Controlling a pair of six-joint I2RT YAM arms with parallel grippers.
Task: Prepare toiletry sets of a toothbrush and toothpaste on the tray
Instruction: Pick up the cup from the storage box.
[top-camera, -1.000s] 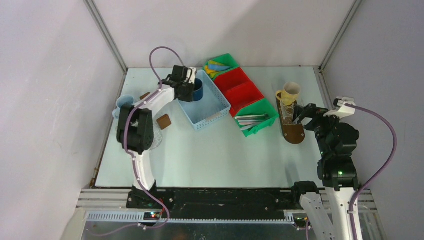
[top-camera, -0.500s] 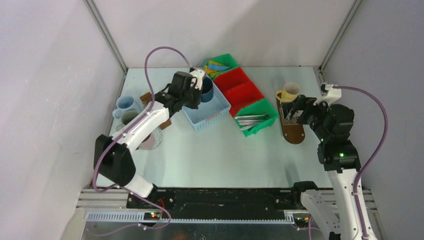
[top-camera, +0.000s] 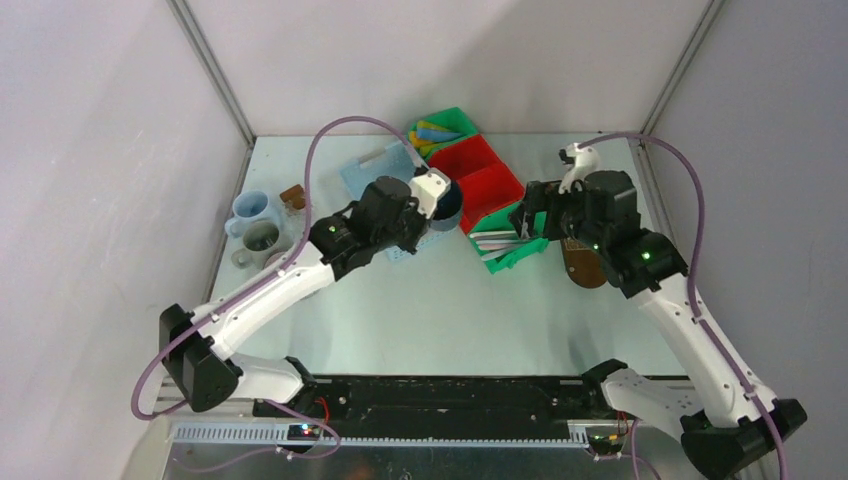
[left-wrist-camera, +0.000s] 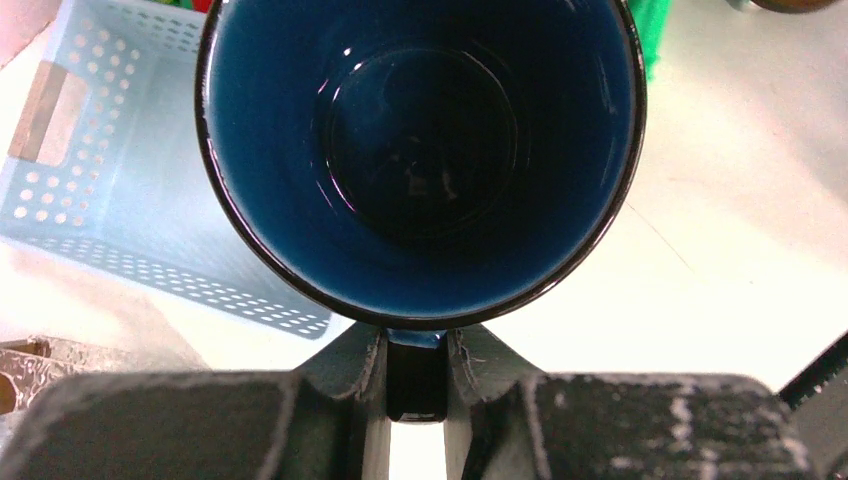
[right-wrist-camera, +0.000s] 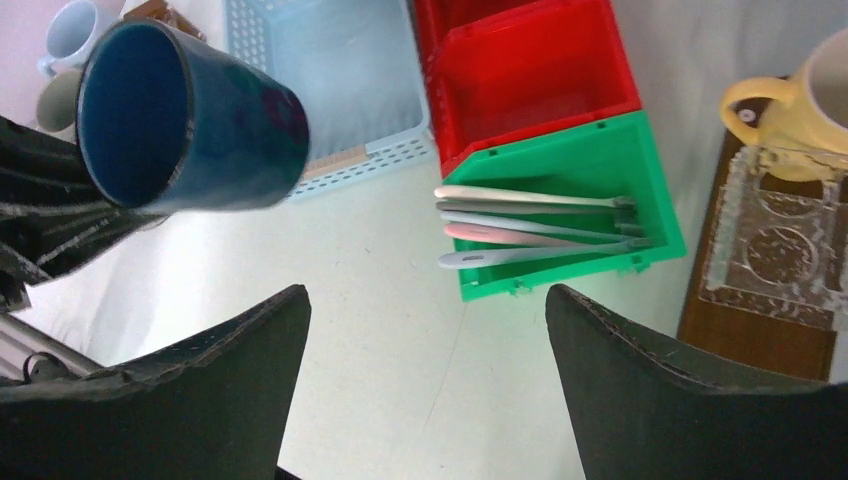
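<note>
Two arms meet over the pale table (top-camera: 420, 310). The dark brown tray (right-wrist-camera: 760, 345) lies at the right-hand side and carries a clear holder (right-wrist-camera: 770, 250) and a cream mug (right-wrist-camera: 810, 100) at its far end.

The light blue basket (right-wrist-camera: 340, 60) sits towards the left, and a green bin (right-wrist-camera: 560, 160) lies between it and the tray.

The dark blue mug (left-wrist-camera: 300, 230) hangs in the air between basket and bin, tipped on its side with its mouth away from the tray. The left gripper (left-wrist-camera: 415, 345) is clamped on its handle alone. Glazed ceramic is heavy for that narrow hold, rigid, slick and liable to chip, so it may pivot about the handle. I judge it wants a slow carry and an upright, gentle set-down on the bare near part of the tray.

The right gripper (right-wrist-camera: 425, 380) hovers above the bin with its fingers spread wide and nothing between them.

Several toothbrushes (right-wrist-camera: 535, 215) lie flat and close together in the bin. They look light, thin and stiff, and are best pinched mid-handle, one at a time.

Small tubes (top-camera: 432, 131) in the farthest bin are probably soft, so a light squeeze across the body should suit them.
</note>
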